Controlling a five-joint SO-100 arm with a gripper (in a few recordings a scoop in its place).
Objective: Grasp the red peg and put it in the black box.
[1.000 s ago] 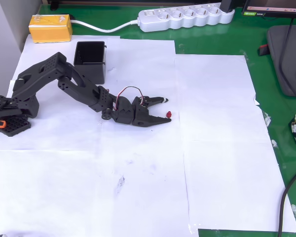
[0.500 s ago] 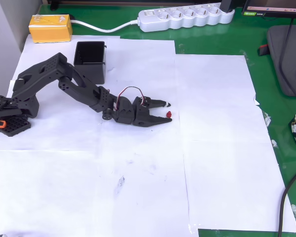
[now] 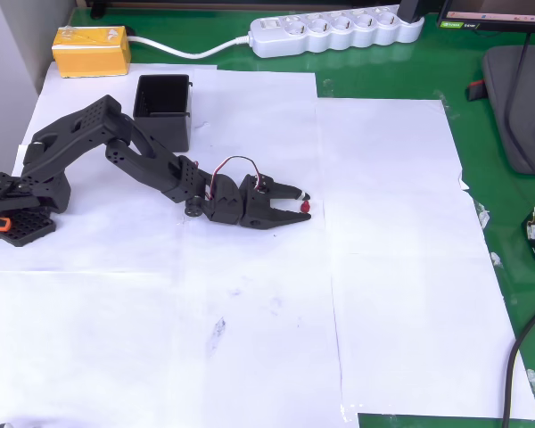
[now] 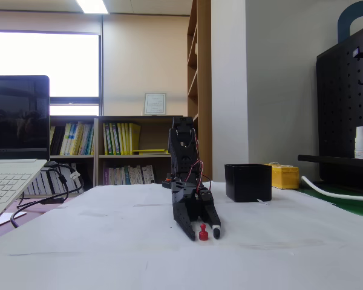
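A: Red peg (image 3: pixel 305 207) stands on the paper between your gripper (image 4: pixel 204 231) fingers, which are apart and not clamped yet.

B: Looks tiny, light, rigid; pinch its middle or it'll probably pop out.

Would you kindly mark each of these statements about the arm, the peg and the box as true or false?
1. The red peg sits between the fingers of the gripper. True; the jaws are open around it.
2. The black box already holds the red peg. False; the peg is on the white paper, well away from the box.
3. In the overhead view, a yellow box lies up and left of the black box. True.
4. The gripper hangs high above the table. False; in the fixed view its fingertips reach down to the paper beside the peg.
5. The power strip lies on the white paper. False; it lies on the green mat.
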